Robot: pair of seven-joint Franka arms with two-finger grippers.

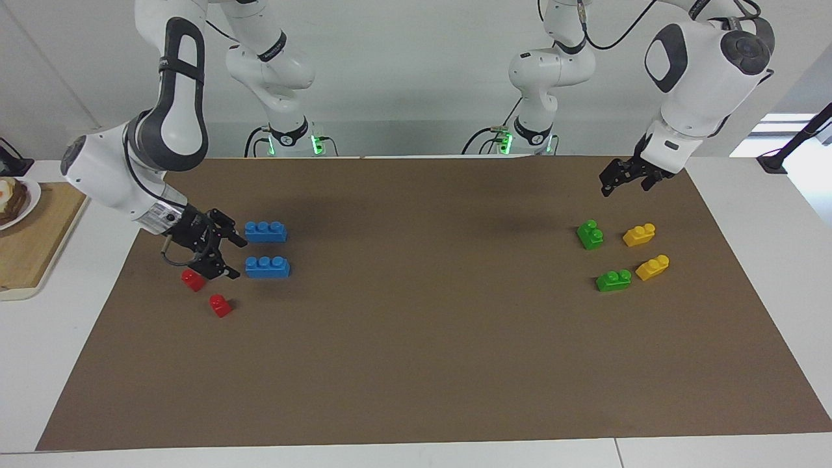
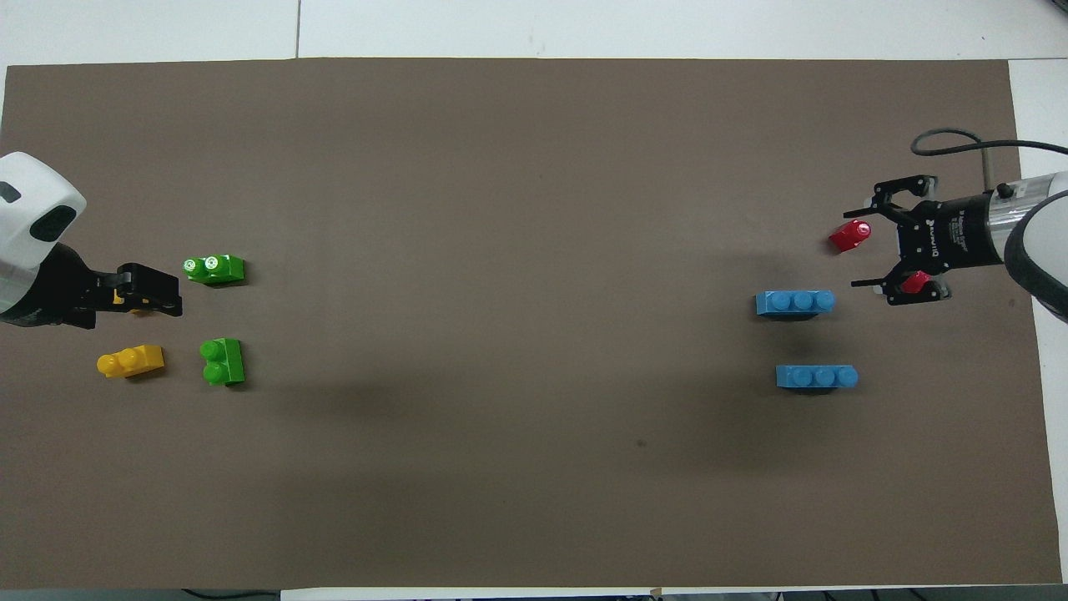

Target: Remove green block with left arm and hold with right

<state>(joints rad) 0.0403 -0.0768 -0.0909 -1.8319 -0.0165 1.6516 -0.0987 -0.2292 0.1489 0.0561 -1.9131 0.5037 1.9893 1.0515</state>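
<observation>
Two green blocks lie on the brown mat toward the left arm's end: one nearer to the robots, one farther. My left gripper is open and empty. It hangs in the air above the mat beside the green blocks and touches neither. In the overhead view it covers a yellow brick. My right gripper is open and empty, low over the mat among the red and blue bricks at the right arm's end.
Two yellow two-stud bricks lie beside the green blocks. Two blue three-stud bricks and two small red bricks lie by the right gripper. A wooden board with a plate stands off the mat.
</observation>
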